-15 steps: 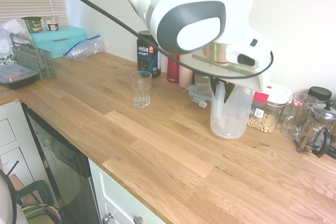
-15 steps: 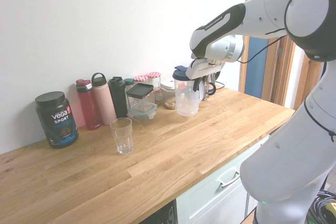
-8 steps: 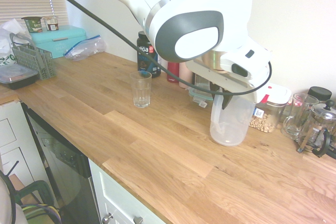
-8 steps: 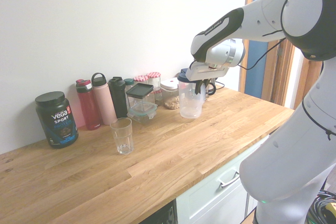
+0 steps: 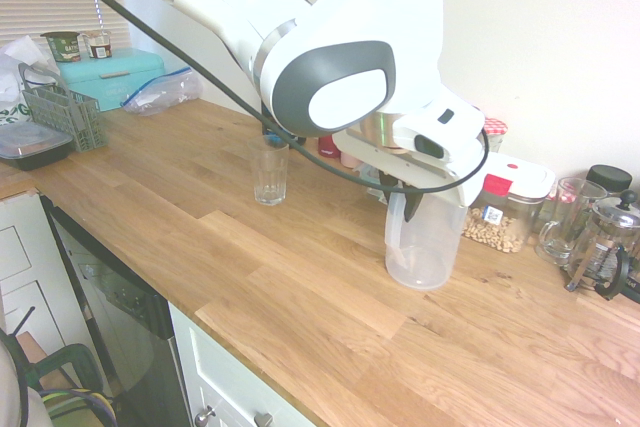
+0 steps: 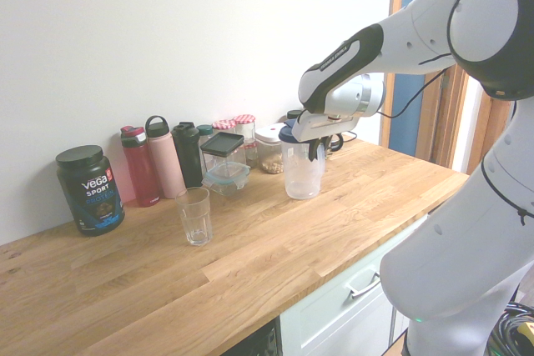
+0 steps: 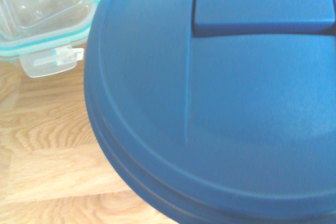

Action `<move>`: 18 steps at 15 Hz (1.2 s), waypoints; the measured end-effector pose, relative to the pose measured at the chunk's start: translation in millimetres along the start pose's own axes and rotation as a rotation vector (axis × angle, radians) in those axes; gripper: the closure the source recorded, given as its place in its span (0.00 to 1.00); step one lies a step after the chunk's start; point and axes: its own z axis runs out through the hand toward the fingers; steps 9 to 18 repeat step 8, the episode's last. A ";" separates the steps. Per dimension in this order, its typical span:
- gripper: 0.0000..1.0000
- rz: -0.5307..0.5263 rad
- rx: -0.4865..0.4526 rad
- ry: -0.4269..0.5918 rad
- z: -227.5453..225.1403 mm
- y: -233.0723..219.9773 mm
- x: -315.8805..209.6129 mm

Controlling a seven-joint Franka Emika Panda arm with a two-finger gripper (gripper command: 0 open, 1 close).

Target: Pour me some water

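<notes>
The pitcher [image 5: 425, 247] stands on the counter below the gripper [image 5: 400, 197], which is clenched on its handle (that handle mostly hidden behind the fingers)

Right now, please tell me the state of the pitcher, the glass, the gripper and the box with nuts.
pitcher: upright, lid on, in the gripper's hold
glass: upright, empty, no lid
gripper: shut on the pitcher's handle side
box with nuts: lid on, partly filled
</notes>
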 end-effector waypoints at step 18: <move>0.00 -0.032 -0.007 -0.022 -23.4 -4.9 -7.8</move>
